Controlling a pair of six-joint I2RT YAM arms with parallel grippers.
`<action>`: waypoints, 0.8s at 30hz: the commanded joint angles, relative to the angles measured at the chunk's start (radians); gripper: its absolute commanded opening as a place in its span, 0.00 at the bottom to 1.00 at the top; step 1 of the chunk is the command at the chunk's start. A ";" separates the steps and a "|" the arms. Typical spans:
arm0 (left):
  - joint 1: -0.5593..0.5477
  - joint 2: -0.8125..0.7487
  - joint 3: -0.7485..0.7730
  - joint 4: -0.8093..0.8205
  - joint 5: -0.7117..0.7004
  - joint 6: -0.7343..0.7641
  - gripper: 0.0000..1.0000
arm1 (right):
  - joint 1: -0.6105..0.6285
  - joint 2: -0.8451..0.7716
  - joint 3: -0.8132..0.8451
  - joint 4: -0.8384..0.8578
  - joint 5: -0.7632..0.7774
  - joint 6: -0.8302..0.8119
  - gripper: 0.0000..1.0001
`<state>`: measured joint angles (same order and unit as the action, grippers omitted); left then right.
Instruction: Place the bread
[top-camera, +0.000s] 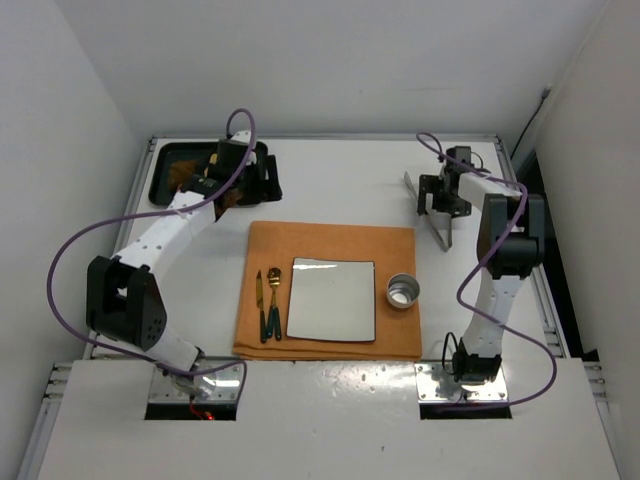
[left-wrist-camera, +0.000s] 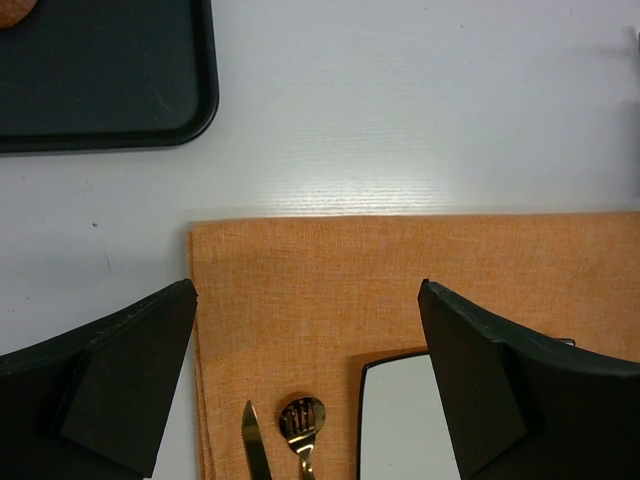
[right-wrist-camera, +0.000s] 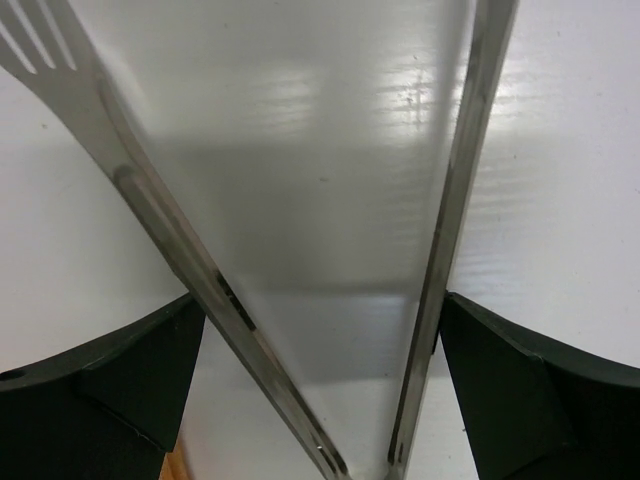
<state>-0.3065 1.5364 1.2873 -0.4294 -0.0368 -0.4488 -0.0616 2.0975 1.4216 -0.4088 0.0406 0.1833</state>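
**Left claw open by the tray, bread hard to spot**

Your left claw (left-wrist-camera: 308, 300) is open wide and holds nothing. Right under it lies the far edge of the orange cloth (left-wrist-camera: 400, 270). On the cloth, back toward the arm, you can see a knife (left-wrist-camera: 250, 445), a spoon (left-wrist-camera: 301, 418) and a shiny square plate (left-wrist-camera: 400, 425).

The black tray (left-wrist-camera: 110, 110) sits just beside this claw, off the cloth. The left wrist view shows only one orange-brown bit (left-wrist-camera: 12, 8) in the tray, cut off at the picture's corner. The top view shows more brown food (top-camera: 185, 180) in the tray, but the arm covers part of it. All the food you can see is in that tray. You cannot tell which piece is the bread.

Your right claw (right-wrist-camera: 322, 300) has the tongs (right-wrist-camera: 165, 230) between its fingers, one metal arm against each finger. It is not squeezing them.

Only the top view shows the little metal cup (top-camera: 402, 291). It stands on the cloth just beside the plate, between the right claw and its arm's base.
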 joint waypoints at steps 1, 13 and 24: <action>-0.006 -0.005 0.046 0.001 0.009 0.009 1.00 | 0.000 0.021 0.032 0.053 -0.056 -0.013 1.00; -0.006 -0.005 0.046 0.001 0.018 0.009 1.00 | 0.000 0.046 0.039 0.040 -0.016 0.004 1.00; -0.006 -0.016 0.037 0.001 -0.003 0.009 1.00 | 0.020 -0.019 -0.045 0.073 0.087 0.056 1.00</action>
<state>-0.3065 1.5364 1.2896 -0.4324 -0.0269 -0.4488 -0.0490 2.1155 1.4128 -0.3210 0.0830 0.2214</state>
